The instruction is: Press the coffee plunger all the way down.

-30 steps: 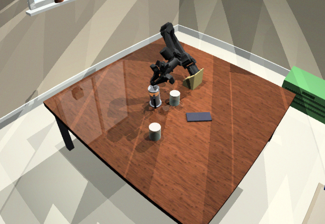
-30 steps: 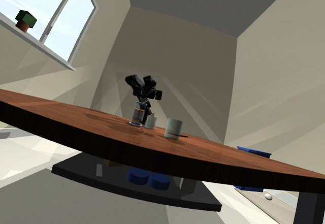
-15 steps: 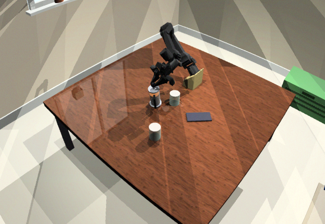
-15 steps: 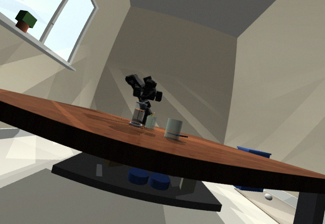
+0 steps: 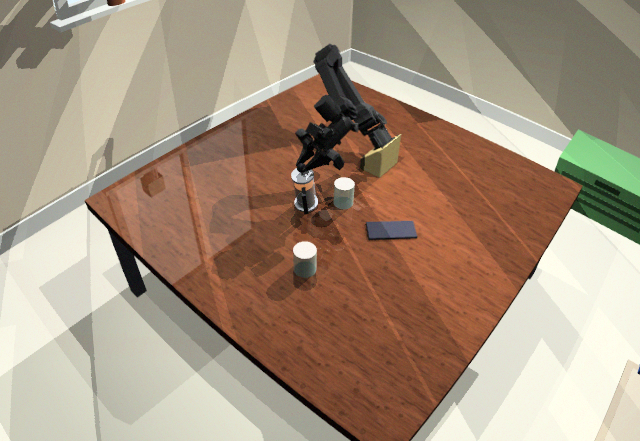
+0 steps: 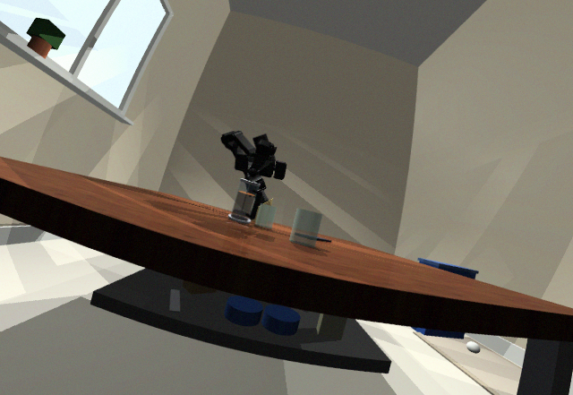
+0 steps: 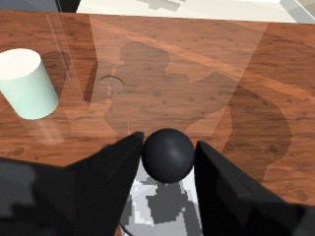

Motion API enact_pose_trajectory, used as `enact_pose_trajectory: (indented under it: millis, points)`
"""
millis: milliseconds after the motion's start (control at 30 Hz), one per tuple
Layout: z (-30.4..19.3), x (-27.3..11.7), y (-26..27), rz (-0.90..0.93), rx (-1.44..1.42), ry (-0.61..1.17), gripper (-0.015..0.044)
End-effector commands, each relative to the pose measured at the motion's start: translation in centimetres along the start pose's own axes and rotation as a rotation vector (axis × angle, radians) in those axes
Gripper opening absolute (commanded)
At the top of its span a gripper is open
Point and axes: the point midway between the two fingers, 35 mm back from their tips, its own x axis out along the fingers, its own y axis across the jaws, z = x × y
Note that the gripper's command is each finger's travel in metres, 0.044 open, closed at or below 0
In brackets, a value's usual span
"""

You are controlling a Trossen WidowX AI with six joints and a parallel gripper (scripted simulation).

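Plunger knob [image 7: 167, 154], lower centre of the wrist view, sits pinched between the gripper [image 7: 167, 156] fingers, low over the lid. The coffee press [image 5: 304, 190] stands upright mid-table, left of a pale cup [image 5: 343, 192]. Judgement: drive straight down along the rod, no sideways load, confirm the stop, then spread the fingers before lifting away.

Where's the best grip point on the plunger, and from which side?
The round black knob on top, approached from above with a finger on either side. It is a ball standing clear over the press lid, so opposed fingers centre on it. The tool is already shut on it that way.
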Motion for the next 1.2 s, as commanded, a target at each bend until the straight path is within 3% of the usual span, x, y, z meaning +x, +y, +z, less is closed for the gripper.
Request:
enact_pose_trajectory:
  millis: [0,367,767,967,1167]
  points:
    - [-0.3,0.2,0.0,-0.004,-0.012,0.012,0.0113]
    - [0.0,0.0,0.0,0.000,-0.001,0.001,0.0113]
    - [0.0,0.0,0.0,0.000,-0.001,0.001,0.0428]
    - [0.8,-0.7,0.2,0.004,-0.001,0.007,0.0440]
    - [4.7,-4.9,-0.3,0.007,-0.009,0.017,0.0440]
